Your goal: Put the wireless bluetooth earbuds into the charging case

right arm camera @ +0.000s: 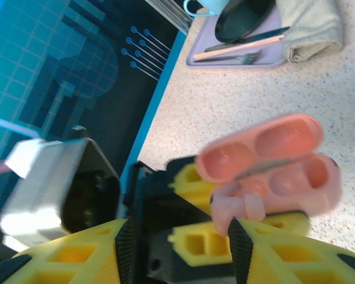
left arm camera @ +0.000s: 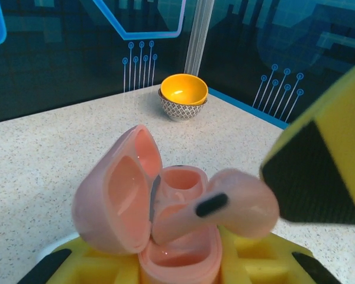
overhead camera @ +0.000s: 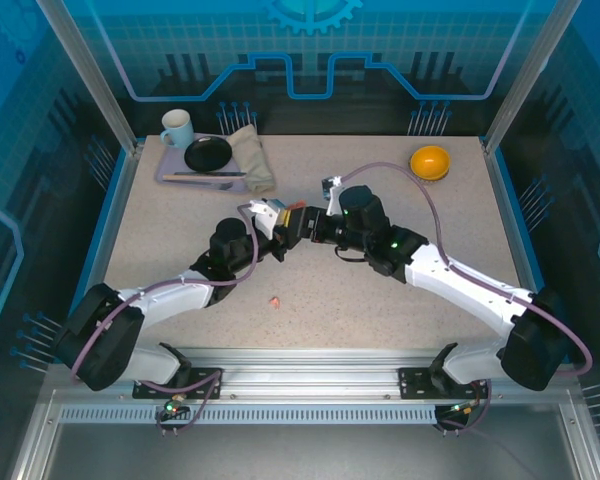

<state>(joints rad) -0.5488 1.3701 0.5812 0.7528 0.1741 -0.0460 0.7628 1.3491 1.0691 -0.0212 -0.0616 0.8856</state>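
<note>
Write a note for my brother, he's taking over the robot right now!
Left gripper: shut on the open pink case.
Right gripper: jaws apart, one finger beside a pink bud.
The bud pokes stem-first into the case and does not look fully seated.
A small pink piece, probably the second bud, lies on the table near the arm bases.
Done: nothing seated yet.
Left: push this bud home, fetch the other, close the case.

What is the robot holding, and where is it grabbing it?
The left gripper pinches the open pink charging case by its bottom half. The right gripper touches the pink earbud at its rounded head; grip unclear.
</note>
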